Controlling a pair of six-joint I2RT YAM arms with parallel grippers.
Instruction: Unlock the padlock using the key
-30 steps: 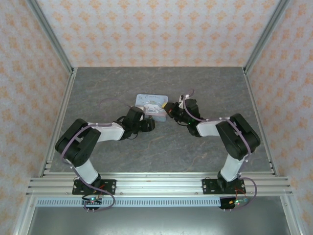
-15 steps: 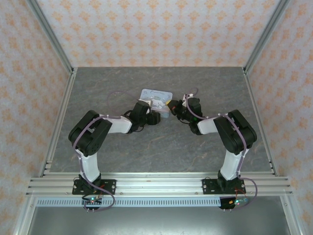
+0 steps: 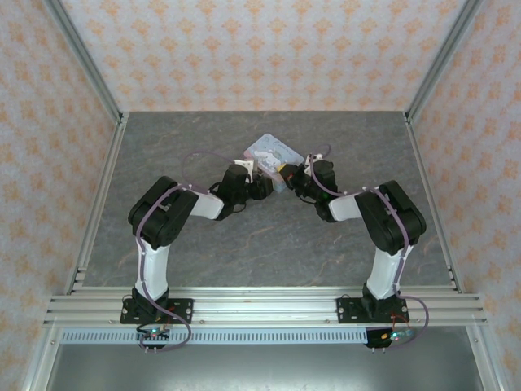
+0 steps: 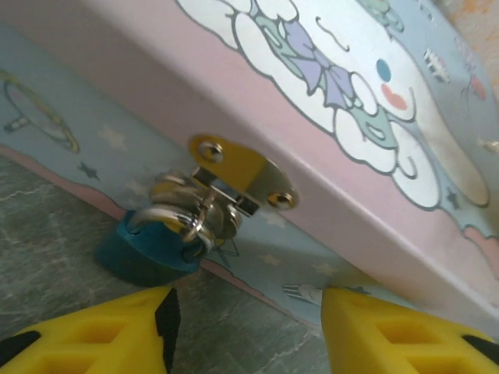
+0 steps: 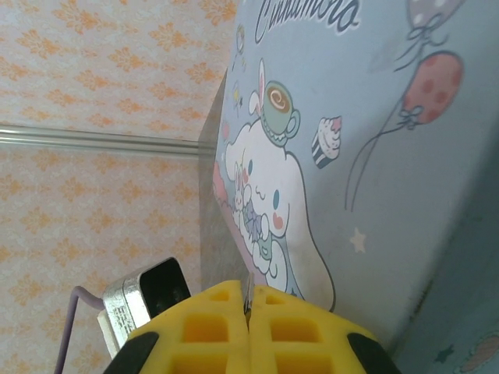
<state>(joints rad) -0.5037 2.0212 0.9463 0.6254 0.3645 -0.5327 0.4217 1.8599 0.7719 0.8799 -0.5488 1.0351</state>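
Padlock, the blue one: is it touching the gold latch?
Touching. Left wrist view: the silver shackle of the teal padlock hooks through the gold metal latch on the cartoon tin.

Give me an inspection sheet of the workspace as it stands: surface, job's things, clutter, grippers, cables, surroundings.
Surface: grey marbled table.
Job's things: teal padlock hangs by its shackle from the gold hasp of the cartoon-printed tin; a thin metal sliver, likely the key, is pinched in the right gripper.
Clutter: nothing seen.
Grippers: left gripper open, just short of the padlock; right gripper shut, beside the tin.
Cables: purple leads run along both arms.
Surroundings: orange-patterned walls, aluminium frame.
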